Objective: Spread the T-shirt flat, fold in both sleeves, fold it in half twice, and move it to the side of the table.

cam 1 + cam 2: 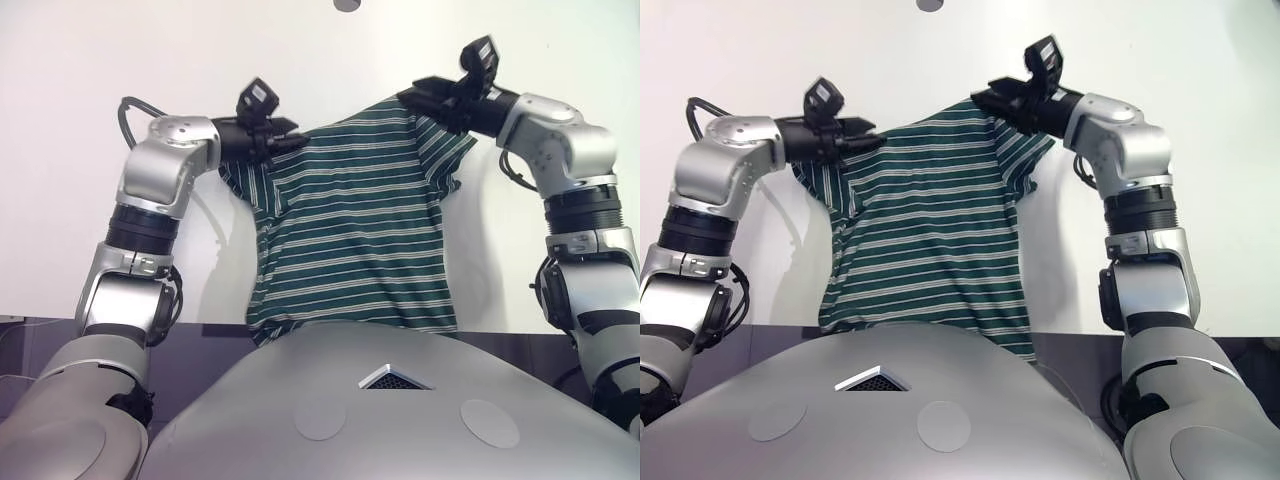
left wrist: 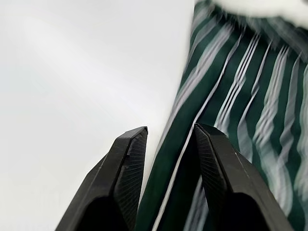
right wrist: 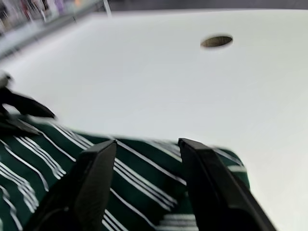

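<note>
The green T-shirt (image 1: 350,230) with white stripes is spread on the white table (image 1: 90,70), front up, its hem hanging over the near edge. My left gripper (image 1: 298,140) is at the shirt's left shoulder. In the left wrist view its fingers (image 2: 130,159) stand apart, and the shirt's edge (image 2: 183,144) runs between them. My right gripper (image 1: 412,98) is at the right shoulder, farther back. It is open too, its fingertips (image 3: 103,154) over the striped cloth (image 3: 144,166). Both sleeves stick out from the body.
A round hole (image 3: 216,41) is set in the tabletop beyond the right gripper. White table surface lies free on both sides of the shirt and behind it. The hem hangs over the table's front edge (image 1: 210,328).
</note>
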Motion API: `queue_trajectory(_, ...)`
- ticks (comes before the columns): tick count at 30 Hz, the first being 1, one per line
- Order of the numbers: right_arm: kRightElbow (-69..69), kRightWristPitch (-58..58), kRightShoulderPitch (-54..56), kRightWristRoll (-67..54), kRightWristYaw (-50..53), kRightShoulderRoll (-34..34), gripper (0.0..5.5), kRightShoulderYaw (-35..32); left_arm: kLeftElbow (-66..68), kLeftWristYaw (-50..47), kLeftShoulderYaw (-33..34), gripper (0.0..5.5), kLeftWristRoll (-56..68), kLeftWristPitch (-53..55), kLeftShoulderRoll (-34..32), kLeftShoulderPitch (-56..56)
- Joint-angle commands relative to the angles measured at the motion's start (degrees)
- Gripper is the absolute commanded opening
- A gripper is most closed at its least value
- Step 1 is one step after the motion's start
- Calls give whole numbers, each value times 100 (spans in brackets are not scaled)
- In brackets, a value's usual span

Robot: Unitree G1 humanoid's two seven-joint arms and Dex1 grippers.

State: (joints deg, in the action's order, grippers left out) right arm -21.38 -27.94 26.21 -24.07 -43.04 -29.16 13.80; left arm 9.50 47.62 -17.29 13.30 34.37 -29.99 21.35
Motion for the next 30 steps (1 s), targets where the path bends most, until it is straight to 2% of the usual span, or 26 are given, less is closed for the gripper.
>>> queue_trajectory(1, -645, 752, -290, 1213, -129, -291, 237, 610, 33, 493, -427, 178, -556, -252, -606, -53)
queue_trajectory(6, -963, 1220, -737, 1973, -212, -404, 237, 937, -468, 1187, -452, 178, -404, -170, -1054, -458)
queue_trajectory(11, -667, 1143, -1011, 1982, -316, -431, 239, 874, -574, 1054, -114, 101, -227, -177, -811, -493)
queue_trajectory(14, -585, 1184, -1057, 1999, -187, -378, 239, 799, -136, 121, 349, 42, -435, -919, -199, 54)
queue_trajectory(16, -553, 1189, -1083, 2018, -149, -383, 239, 756, -635, 132, 518, 1, -360, -1348, -188, -80)
queue_trajectory(19, -368, 1160, -1291, 2000, -158, -535, 239, 677, -1982, 690, 217, 1, -548, -2175, -717, -778)
queue_trajectory(21, -220, 1078, -1447, 1945, -168, -611, 239, 597, -2670, 961, -13, 1, -575, -2100, -1009, -1246)
queue_trajectory(24, -137, 978, -1435, 1951, -183, -598, 239, 583, -2614, 799, 38, 1, -694, -1860, -1030, -1300)
queue_trajectory(30, -6, 866, -1417, 1964, -211, -596, 239, 578, -2156, 519, 637, 98, -176, -712, -882, -1185)
